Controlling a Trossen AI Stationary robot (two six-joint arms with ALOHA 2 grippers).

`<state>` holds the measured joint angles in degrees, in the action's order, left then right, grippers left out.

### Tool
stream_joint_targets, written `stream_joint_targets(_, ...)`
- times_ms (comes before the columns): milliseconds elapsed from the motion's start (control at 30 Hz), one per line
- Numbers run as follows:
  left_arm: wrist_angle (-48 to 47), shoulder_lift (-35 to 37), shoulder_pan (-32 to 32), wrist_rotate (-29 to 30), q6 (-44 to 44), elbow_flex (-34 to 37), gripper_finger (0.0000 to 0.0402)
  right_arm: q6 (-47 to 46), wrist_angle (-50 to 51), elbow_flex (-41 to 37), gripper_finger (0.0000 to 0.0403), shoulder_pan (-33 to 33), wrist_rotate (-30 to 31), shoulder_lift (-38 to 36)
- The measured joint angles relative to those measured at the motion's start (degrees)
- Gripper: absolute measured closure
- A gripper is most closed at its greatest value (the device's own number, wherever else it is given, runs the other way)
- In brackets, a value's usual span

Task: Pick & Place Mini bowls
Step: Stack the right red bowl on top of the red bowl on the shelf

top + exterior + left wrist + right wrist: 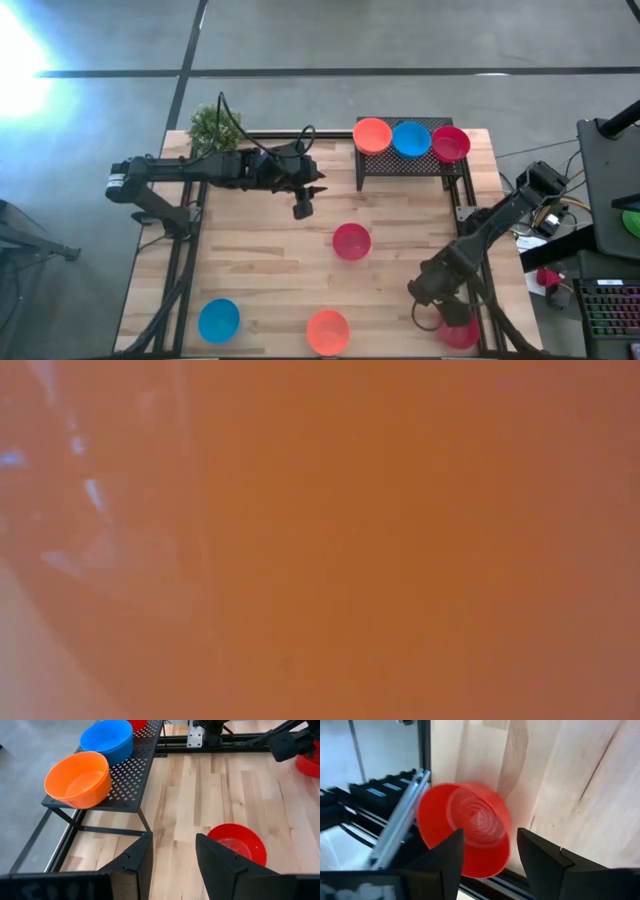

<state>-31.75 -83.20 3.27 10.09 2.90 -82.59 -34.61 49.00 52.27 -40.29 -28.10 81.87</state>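
The right pincer point(487, 852), fingers spread, reaches low over a red bowl point(470, 827), seemingly tilted, at the table point(260, 270) edge.

A light wooden worktop point(270, 260) is seen. Just beside the left end effector point(301, 210) a black mesh rack point(400, 165) is standing; nearer lies a red bowl point(351, 241). A red bowl at the edge point(460, 335) is found under the right end effector point(440, 318).

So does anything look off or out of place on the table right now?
Yes: the low view is blocked by an orange surface right at the lens. Also, one red bowl sits at the table's near right edge, tilted against the frame rail, under the right gripper.
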Motion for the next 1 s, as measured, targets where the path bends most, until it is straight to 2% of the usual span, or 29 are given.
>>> stream_joint_targets(167, 0.04, 0.00, 0.04, 0.02, -0.06, -0.22, 0.0259, 1.61, -1.06, -2.22, 0.0222, -1.96, 2.70, 0.00)
stream_joint_targets(767, 0.02, 0.00, 0.02, 0.04, -4.11, -0.29, 0.0259, 0.90, -14.57, -13.47, 0.0228, -4.00, 3.04, 0.00)
stream_joint_targets(1000, 0.04, 0.00, 0.04, 0.04, -4.63, -0.31, 0.0259, -2.42, -18.18, -15.25, 0.0256, -4.11, 3.13, 0.00)
